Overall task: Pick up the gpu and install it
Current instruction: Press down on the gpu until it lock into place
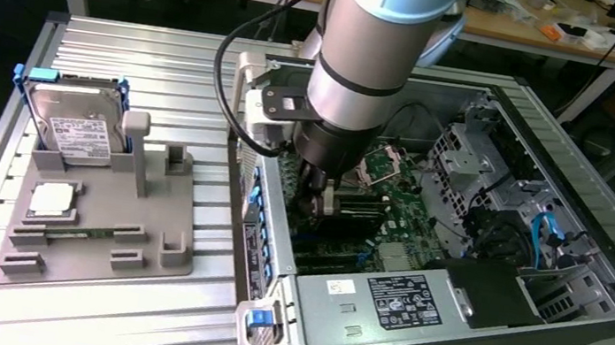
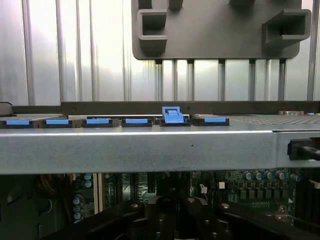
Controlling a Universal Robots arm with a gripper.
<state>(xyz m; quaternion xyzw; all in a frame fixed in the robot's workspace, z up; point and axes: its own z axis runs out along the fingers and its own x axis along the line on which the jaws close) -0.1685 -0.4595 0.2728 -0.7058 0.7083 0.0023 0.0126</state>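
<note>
Exterior view: claw (image 1: 320, 199) reaches down inside the open computer case (image 1: 587, 218), the graphics card (image 1: 353, 207) directly beneath it, grip state unclear.

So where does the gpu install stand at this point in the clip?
The pickup looks done: the grey holder tray carries the hard drive and a small silver chip, but no card. In hand: the gripper is lowered inside the open computer case, over the motherboard, with a dark card-like shape just below it. Whether the gpu is seated in its slot cannot be told.
</note>
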